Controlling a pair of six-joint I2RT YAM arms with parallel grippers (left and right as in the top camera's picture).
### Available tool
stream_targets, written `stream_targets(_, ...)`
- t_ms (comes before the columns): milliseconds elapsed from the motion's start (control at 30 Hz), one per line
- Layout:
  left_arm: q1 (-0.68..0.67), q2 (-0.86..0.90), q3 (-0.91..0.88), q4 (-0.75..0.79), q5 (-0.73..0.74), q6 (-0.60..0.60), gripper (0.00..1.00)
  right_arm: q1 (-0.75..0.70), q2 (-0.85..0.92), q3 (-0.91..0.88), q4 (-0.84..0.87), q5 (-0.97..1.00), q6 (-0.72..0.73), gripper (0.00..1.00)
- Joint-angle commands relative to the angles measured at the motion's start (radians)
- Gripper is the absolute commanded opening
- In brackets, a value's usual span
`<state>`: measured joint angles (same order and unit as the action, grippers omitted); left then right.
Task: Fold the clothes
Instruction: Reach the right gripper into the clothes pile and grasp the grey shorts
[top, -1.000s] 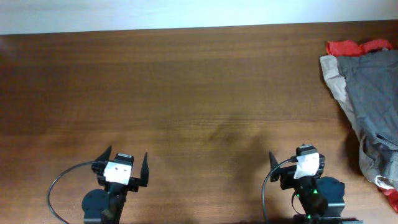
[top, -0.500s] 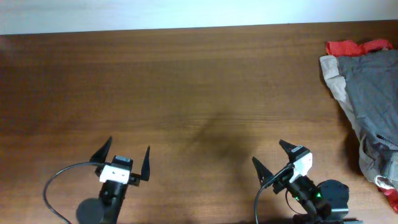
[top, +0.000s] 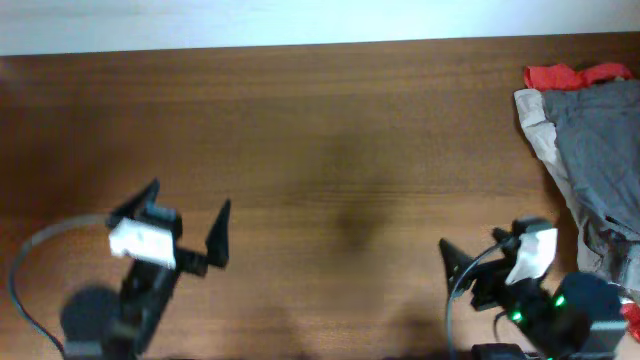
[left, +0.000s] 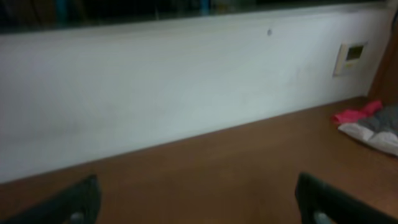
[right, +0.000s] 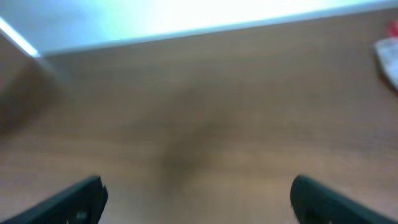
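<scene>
At table (top: 300, 120) right edge | shorts (top: 600, 140) heaped | left pincer (top: 187, 200), right pincer (right: 199, 196) agape

shorts (top: 600, 140): far right end of table (top: 300, 130), on another garment (top: 531, 115) | cloth (top: 560, 76): just behind them

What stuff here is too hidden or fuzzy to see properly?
- Overhead: the shorts are crumpled and cut off by the right edge; legs and waistband cannot be told apart.
- Overhead: the pale beige garment and red cloth are mostly covered by the shorts.
- Left wrist: the pile is small, blurred, cut by the right edge.
- Right wrist: all blurred; only a cloth sliver at the edge.
</scene>
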<state>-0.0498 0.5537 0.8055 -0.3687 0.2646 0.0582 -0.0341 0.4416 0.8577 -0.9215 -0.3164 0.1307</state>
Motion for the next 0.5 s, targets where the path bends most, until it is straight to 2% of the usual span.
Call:
stream_targets(0,-0.005,0.243,0.253,-0.133,0.009,-0.006,0.99,-0.006,0.156,0.215,-0.081,0.111,-0.007,0.99)
stream_targets(100,-0.005,0.442,0.481,-0.321,0.009,0.042,1.0,-0.006,0.28,0.374,-0.159,0.064,-0.01,0.99)
stream_targets(200,-0.005,0.602,0.643,-0.457,0.009,0.052,0.99,-0.006,0.355,0.456,-0.238,0.109,-0.025,0.99)
stream_targets(300,-0.005,0.717,0.714,-0.507,0.009,0.052,0.99,-0.007,0.413,0.515,-0.309,0.328,0.122,0.99)
stream_targets(467,-0.005,0.858,0.716,-0.508,0.008,0.052,1.0,-0.037,0.523,0.55,-0.422,0.643,0.328,0.99)
